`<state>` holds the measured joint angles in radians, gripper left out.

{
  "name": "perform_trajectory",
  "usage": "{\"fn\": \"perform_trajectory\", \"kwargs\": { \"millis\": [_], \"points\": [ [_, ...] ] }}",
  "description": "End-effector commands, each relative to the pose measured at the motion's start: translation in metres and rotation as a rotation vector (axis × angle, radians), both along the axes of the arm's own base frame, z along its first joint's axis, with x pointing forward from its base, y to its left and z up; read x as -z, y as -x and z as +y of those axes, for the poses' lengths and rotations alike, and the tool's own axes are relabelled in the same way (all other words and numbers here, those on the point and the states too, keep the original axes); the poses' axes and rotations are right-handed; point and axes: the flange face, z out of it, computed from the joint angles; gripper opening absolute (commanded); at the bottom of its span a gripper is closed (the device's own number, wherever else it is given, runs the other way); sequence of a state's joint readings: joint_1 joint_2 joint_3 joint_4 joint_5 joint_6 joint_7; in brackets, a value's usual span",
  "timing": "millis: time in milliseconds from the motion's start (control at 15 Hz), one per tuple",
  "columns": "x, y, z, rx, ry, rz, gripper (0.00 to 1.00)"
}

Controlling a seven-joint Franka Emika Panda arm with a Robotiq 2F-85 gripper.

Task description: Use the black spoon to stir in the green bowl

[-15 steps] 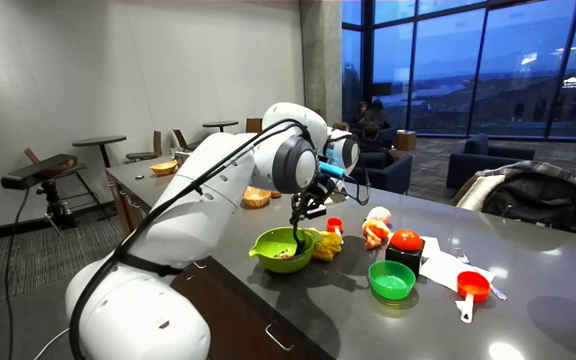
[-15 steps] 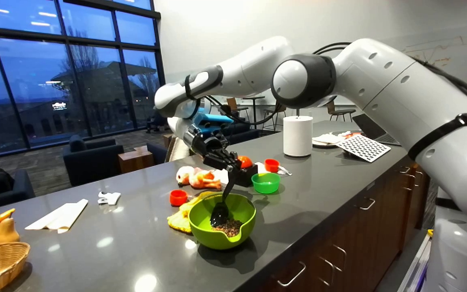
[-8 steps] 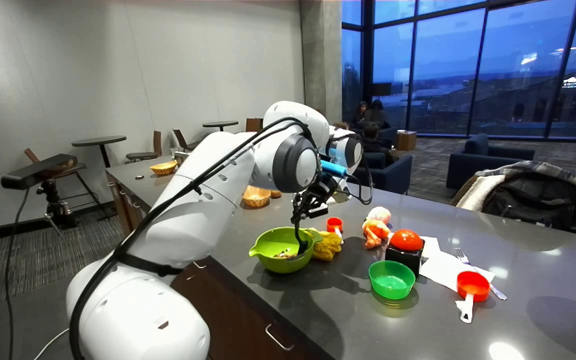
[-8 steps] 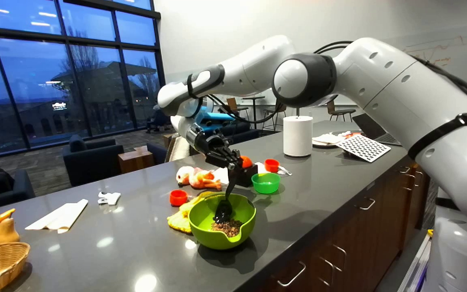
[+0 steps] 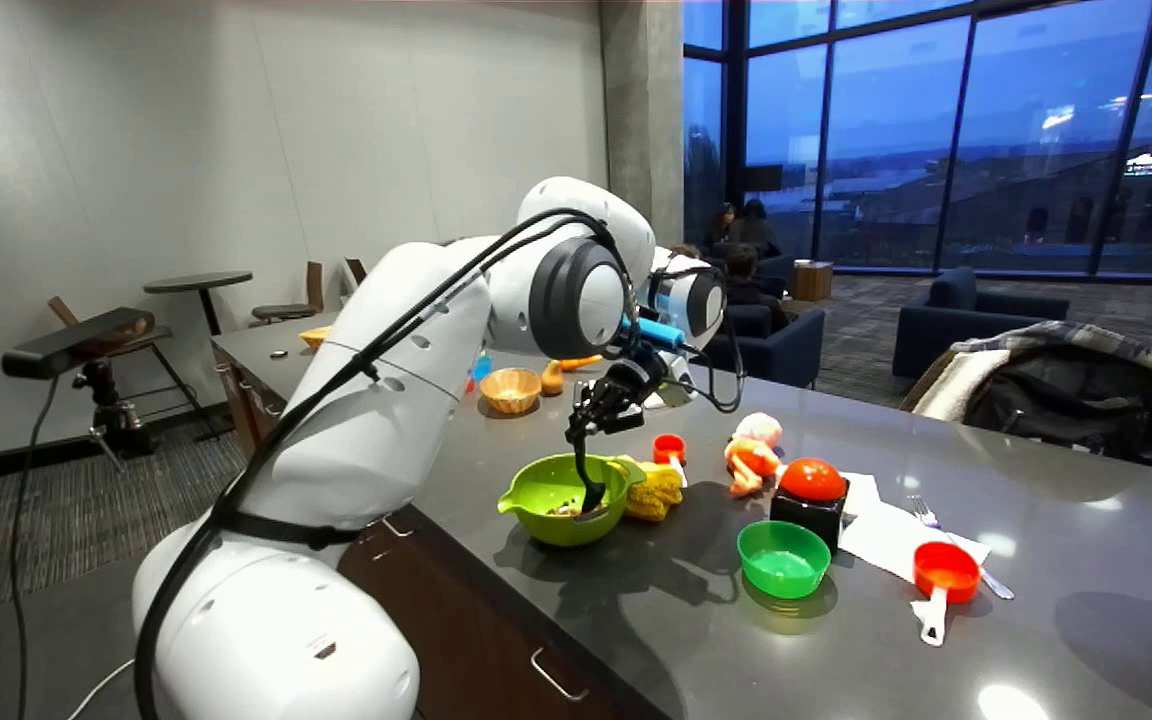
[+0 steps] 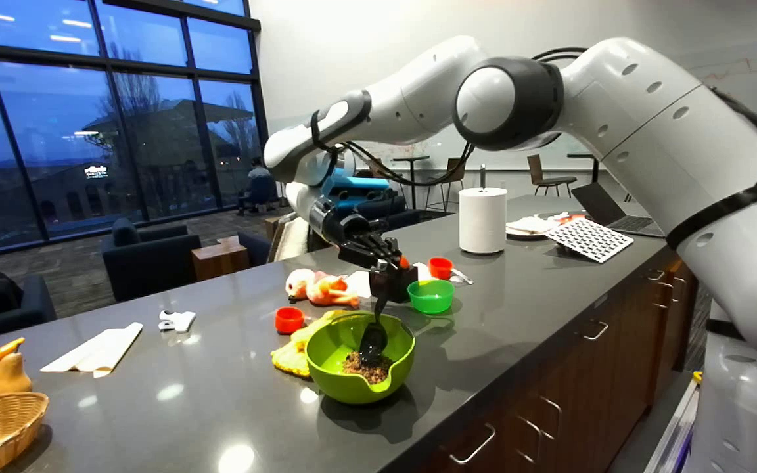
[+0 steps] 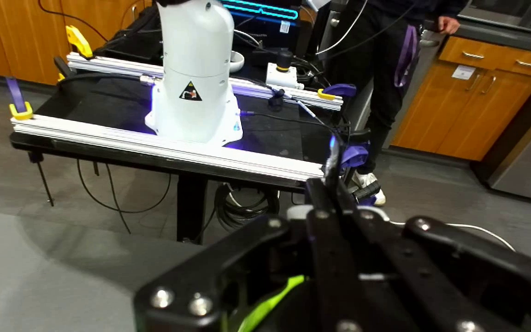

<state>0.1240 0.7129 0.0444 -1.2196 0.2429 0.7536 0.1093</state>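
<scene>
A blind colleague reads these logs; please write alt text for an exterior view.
A robot gripper holds a black spoon by its handle, head down at the brown bits in a lime-green bowl. Beside it on the grey countertop lies a yellow cloth; a paper towel roll stands farther back.

On the shiny grey desk (image 5: 736,660), a small round green plastic cup (image 5: 786,583) sits just beside a black box (image 5: 804,518) with a round red top (image 5: 813,480).

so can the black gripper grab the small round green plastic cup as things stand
Probably not: the black gripper looks shut on the slim black spoon dipped into the wide lime-green plastic bowl. The green cup stands uncovered, but the grip looks taken.
</scene>
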Motion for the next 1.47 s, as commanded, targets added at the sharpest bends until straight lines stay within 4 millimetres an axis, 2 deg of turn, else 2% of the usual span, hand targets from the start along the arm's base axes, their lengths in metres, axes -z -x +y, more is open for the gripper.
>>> {"fn": "perform_trajectory", "kwargs": {
  "millis": [0,400,600,933,1400],
  "points": [
    [-0.009,0.030,-0.002,0.041,0.005,-0.006,0.01],
    [0.008,0.064,0.011,0.034,-0.005,-0.018,0.01],
    [0.013,0.070,0.023,0.000,-0.009,-0.026,0.01],
    [0.013,0.059,0.041,-0.061,-0.027,-0.040,0.01],
    [0.010,0.030,0.051,-0.126,-0.058,-0.085,0.01]
  ]
}}
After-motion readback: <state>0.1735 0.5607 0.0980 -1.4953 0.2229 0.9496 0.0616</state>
